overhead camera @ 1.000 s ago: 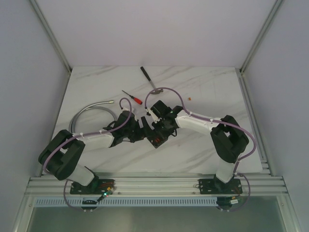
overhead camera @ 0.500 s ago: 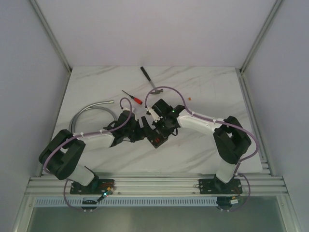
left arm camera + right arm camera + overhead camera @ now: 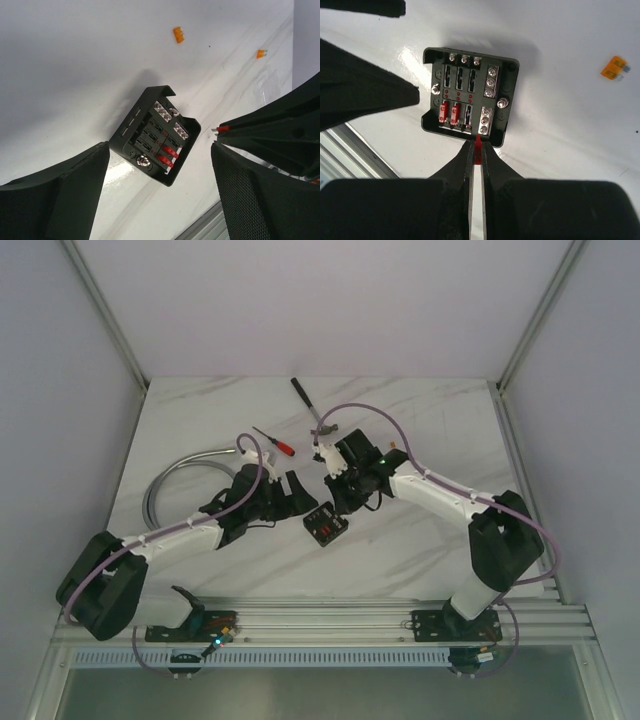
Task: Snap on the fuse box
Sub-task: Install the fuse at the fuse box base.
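The fuse box [image 3: 470, 95] is lying face up at the middle of the table [image 3: 420, 430], toward its near edge and between the two grippers. Two seated fuses [image 3: 448, 113] can be seen in its near row, and the remaining slots are seen empty. A red fuse [image 3: 478, 140] is pinched in the closed tips of the right gripper [image 3: 477, 152], just off the box's right edge and not yet pressed in. The work is therefore judged to be partly done, with this fuse and possibly others left to snap in. The left gripper [image 3: 159, 150] is spread wide above the box, and nothing is held by it.

The table is white and marbled. Loose fuses [image 3: 178, 34], a screwdriver [image 3: 276, 443] and a hose [image 3: 175, 478] are scattered farther off. The area is enclosed by plain white walls [image 3: 320, 300].
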### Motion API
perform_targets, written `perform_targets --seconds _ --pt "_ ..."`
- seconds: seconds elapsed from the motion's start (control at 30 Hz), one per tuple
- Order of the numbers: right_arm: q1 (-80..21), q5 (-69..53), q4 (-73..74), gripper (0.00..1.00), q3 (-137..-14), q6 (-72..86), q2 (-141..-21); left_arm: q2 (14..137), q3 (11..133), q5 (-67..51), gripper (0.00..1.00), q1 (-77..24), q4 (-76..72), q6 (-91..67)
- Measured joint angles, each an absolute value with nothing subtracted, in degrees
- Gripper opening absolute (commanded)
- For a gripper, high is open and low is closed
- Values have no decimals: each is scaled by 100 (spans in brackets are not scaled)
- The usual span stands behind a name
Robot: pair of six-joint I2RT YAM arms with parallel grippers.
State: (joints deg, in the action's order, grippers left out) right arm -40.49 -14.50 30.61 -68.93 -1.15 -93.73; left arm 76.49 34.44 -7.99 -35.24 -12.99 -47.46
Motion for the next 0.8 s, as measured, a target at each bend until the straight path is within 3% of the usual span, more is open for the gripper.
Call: perform_targets --seconds 0.8 --pt "-4681 -1090 3046 2 -6792 -349 -9889 7706 3299 -683 92 -3306 -1068 -4816"
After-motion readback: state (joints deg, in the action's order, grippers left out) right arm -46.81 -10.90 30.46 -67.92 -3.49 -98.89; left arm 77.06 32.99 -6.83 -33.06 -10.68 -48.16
